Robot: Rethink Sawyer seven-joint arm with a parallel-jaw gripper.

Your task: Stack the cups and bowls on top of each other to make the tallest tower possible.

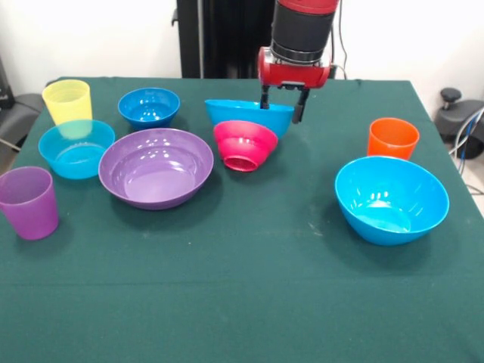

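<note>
My gripper [282,110] is at the back middle of the table, its fingers astride the right rim of a blue bowl [246,113], one inside and one outside, open around it. A small magenta bowl [243,144] sits right in front of and below that blue bowl, tilted so its base ring faces the camera; the two seem to touch. A wide purple bowl [156,166] stands left of them. The yellow cup [68,100], purple cup [29,202] and orange cup [392,138] stand apart, upright. No stacked tower shows.
A small dark-blue bowl [149,106] stands at the back left, a light-blue bowl [76,149] in front of the yellow cup, and a large blue bowl [391,198] at the right front. The green tablecloth [242,287] covers the table.
</note>
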